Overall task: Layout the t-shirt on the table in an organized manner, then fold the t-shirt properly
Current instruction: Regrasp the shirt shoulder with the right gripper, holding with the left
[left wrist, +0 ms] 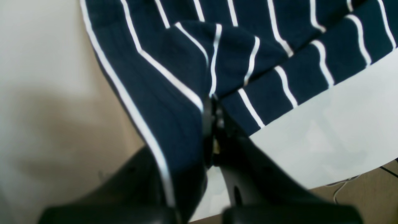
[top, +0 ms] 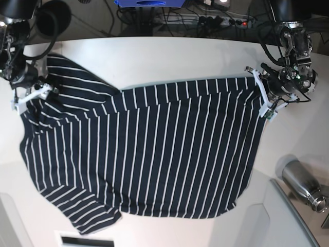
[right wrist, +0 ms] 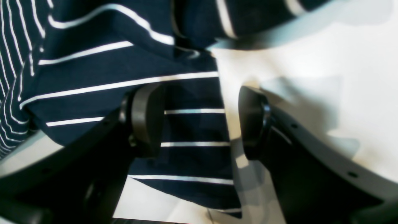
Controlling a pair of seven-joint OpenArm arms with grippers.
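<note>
The dark navy t-shirt (top: pixel 154 154) with thin white stripes lies spread across the white table (top: pixel 169 62), its lower part hanging toward the near edge. At the shirt's right edge in the base view, my left gripper (top: pixel 263 100) is shut on a pinched fold of the t-shirt (left wrist: pixel 192 68), fingertips together (left wrist: pixel 213 104). My right gripper (top: pixel 31 95) is at the shirt's left edge. In the right wrist view it (right wrist: pixel 199 123) stands open, pads (right wrist: pixel 146 121) wide apart. A striped edge of the t-shirt (right wrist: pixel 186 93) lies between and below them, not clamped.
A metal bottle (top: pixel 303 185) lies at the right, beside a grey panel (top: pixel 293 216). Cables and a blue object (top: pixel 149 3) sit beyond the far edge. The table's edge and the brown floor (left wrist: pixel 373 189) show in the left wrist view.
</note>
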